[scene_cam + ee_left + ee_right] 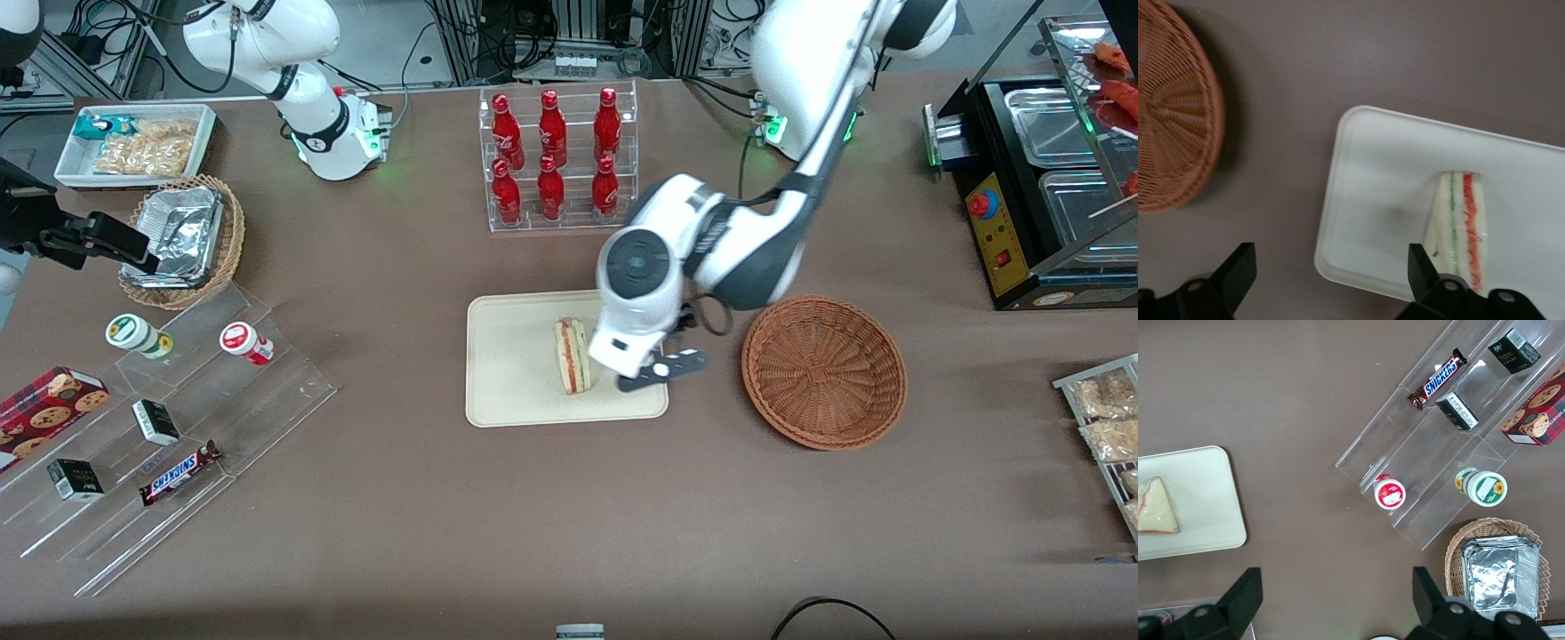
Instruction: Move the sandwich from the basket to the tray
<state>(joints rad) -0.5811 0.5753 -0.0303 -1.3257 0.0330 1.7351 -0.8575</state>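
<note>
High front cam over whole table; both wrist cams downward (shared: tray).

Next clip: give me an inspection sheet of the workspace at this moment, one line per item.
Surface: brown table, flat.
Sandwich: on the tray, cut edge showing.
Tray: cream, holds only the sandwich.
Basket: reddish-brown wicker, empty, beside the tray.
Clutter: red bottles in a clear rack; Snickers bar on the clear stepped stand; foil container in a tan basket.
Pincer: open, above the tray's edge next to the sandwich, holding nothing.
Cables: black cable at the table's near edge.
Surroundings: food warmer toward the working arm's end.
</note>
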